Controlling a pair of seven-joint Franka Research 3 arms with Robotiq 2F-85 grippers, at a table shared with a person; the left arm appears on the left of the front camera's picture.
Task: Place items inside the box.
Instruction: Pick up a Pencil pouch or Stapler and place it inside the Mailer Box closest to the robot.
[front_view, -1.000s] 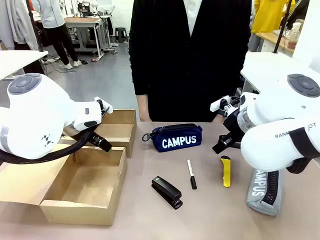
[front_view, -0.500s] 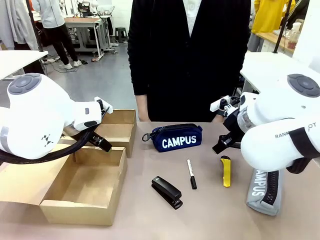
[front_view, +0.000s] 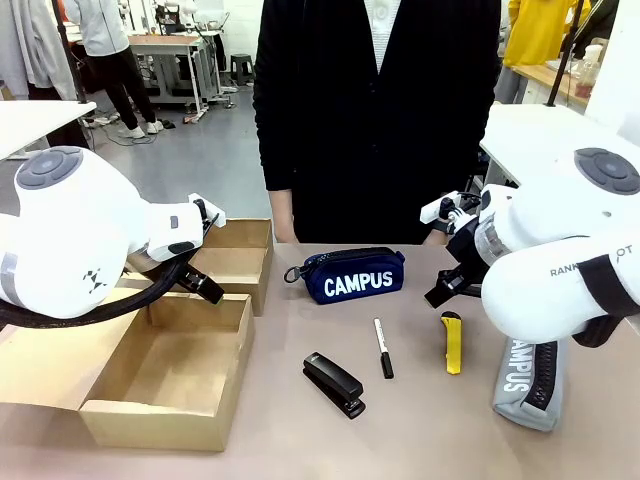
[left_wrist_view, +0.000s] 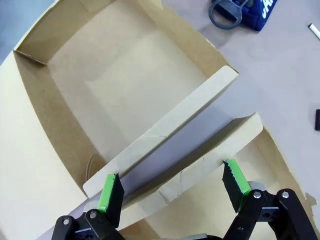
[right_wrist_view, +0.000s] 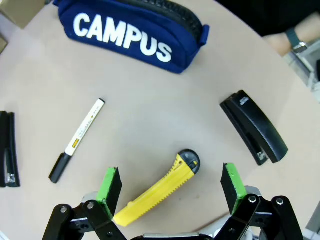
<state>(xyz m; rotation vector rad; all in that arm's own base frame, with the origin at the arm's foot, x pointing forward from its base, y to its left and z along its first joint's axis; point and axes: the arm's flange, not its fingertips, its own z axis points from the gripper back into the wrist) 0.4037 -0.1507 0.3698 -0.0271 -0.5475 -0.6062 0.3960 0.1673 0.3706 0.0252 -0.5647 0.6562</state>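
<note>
Findings at the desk (front_view: 420, 430):

- **Box:** The open cardboard box (front_view: 150, 425) stands at the near left, with nothing seen inside it.
- **Left gripper:** The left gripper (left_wrist_view: 173, 186) hangs above the box. Its jaws are spread wide and hold nothing. The wrist view shows a box flap edge running across beneath them.
- **Right gripper:** The right gripper (right_wrist_view: 170, 185) is likewise fully spread and empty. It is poised above the yellow utility knife (front_view: 453, 343). In the wrist view the knife lies aslant between the green pads (right_wrist_view: 110, 186), lower down on the desk.
- **Navy pouch:** The navy pouch (front_view: 355, 277), lettered "CAMPUS", lies at the far middle, in front of the person (front_view: 380, 120).
- **Marker pen:** The black-and-white marker pen (front_view: 383, 348) lies nearer, just left of the knife and apart from it.
- **Black stapler:** The black stapler (front_view: 334, 384) rests left of the marker pen, towards the near edge.
- **Grey pouch:** The grey pouch (front_view: 528, 380) lies at the near right, partly under the right arm.
- **Second stapler:** In the right wrist view a second stapler (right_wrist_view: 254, 127), also black, lies right of the knife.
- **Location of items:** All of them are on the desk, outside the box.
</note>
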